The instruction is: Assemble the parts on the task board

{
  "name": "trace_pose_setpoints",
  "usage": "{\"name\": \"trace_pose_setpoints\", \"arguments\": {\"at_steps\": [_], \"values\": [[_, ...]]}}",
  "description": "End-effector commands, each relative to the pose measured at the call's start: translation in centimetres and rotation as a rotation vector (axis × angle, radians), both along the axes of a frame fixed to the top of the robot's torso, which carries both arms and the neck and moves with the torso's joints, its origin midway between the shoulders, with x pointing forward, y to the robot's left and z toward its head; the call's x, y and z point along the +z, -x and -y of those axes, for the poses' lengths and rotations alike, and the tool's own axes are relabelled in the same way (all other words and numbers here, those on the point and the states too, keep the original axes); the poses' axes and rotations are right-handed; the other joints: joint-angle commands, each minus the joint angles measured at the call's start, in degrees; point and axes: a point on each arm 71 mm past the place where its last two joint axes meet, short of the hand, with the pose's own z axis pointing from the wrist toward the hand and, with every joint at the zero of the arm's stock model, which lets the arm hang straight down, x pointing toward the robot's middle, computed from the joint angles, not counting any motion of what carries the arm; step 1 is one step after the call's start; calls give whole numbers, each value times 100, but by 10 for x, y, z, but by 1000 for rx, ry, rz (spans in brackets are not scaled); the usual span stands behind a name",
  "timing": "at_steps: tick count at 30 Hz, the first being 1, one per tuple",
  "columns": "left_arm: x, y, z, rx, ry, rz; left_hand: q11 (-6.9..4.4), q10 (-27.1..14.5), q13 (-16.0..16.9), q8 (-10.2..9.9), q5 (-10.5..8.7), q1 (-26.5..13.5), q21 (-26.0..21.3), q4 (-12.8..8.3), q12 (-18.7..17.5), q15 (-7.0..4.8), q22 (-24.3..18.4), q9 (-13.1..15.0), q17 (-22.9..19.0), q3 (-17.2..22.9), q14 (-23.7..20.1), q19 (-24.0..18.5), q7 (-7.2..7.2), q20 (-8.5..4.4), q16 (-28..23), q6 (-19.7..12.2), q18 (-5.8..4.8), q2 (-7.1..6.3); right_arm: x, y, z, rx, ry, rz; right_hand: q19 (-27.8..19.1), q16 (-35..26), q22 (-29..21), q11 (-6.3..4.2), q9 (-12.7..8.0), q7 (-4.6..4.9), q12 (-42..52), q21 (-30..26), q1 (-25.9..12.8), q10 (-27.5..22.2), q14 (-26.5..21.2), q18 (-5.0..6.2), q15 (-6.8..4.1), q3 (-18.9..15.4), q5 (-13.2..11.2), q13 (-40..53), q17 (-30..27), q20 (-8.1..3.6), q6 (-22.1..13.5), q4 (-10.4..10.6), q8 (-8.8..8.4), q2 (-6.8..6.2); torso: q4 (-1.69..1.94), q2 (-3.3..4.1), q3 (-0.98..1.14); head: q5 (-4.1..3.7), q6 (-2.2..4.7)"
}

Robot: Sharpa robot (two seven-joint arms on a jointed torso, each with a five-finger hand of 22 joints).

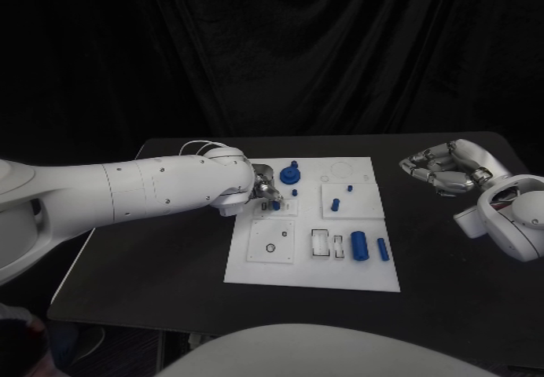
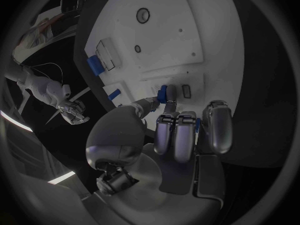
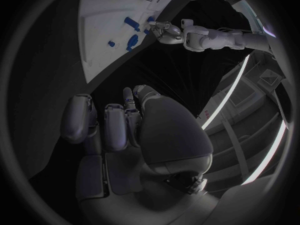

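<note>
A white task board (image 1: 255, 267) lies at the middle of a black table (image 1: 453, 298), seen from above. The robot's left hand (image 1: 263, 187) reaches over the board's ten o'clock area and pinches a small blue part (image 2: 164, 92) between thumb and one fingertip, right at a slotted panel there; its other fingers (image 2: 177, 135) are curled loosely back. Whether the part is already seated in a slot cannot be told. The right hand (image 1: 444, 167) hovers off the board toward three o'clock, well apart from it, fingers curled inward with nothing in them. Other blue parts rest on the board: a round knobbed piece (image 1: 290, 174) near twelve o'clock, a short peg (image 1: 336, 205) near the centre, a thick cylinder (image 1: 359, 244) and a slim bar (image 1: 384, 249) toward five o'clock. These pieces look like rigid, lightweight moulded plastic, smooth and probably slippery against metal fingertips, unlikely to break but easy to tip or flick away. A fingertip pinch across the part's flat sides, kept upright over its slot, seems the safest hold.
</note>
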Motion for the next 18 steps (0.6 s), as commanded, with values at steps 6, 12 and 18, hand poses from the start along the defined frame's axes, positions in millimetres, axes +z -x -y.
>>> {"name": "trace_pose_setpoints", "arguments": {"at_steps": [6, 12, 18], "values": [[-3, 5, 3, -13, 42, 16, 3, 616, 1509, 5, 212, 93, -10, -448, 21, -14, 127, 73, 1509, 413, 596, 23, -24, -23, -28, 78, -7, -44, -2, 1, 2, -4, 11, -16, -44, -28, 697, 15, 6, 14, -24, -28, 46, -37, 186, 99, 0, -1, 20, 99, 187, -7, -11, -31, -25, -12, 0, -4, -1, -12, 0], [0, 7, 2, -3, 74, 54, 1, 616, 1509, 14, 212, 85, -4, -473, 21, -17, 139, 88, 1509, 427, 596, 35, -27, -25, -28, 96, -10, -63, -2, 1, 3, -6, 12, -16, -44, -30, 697, 17, 5, 16, -29, -29, 46, -44, 185, 98, 1, 0, 26, 90, 184, -6, -13, -31, -26, -12, -7, -3, -5, -12, 0], [3, 9, 0, 10, 99, 87, -3, 616, 1509, 21, 153, 64, -1, -491, 21, -21, 147, 108, 1509, 439, 596, 43, -34, -28, -28, 115, -11, -79, -2, 1, 3, -8, 13, -15, -44, -30, 697, 17, 5, 16, -29, -29, 46, -44, 185, 98, 1, 0, 26, 90, 184, -6, -13, -31, -26, -12, -6, -4, 0, -23, 0]]}}
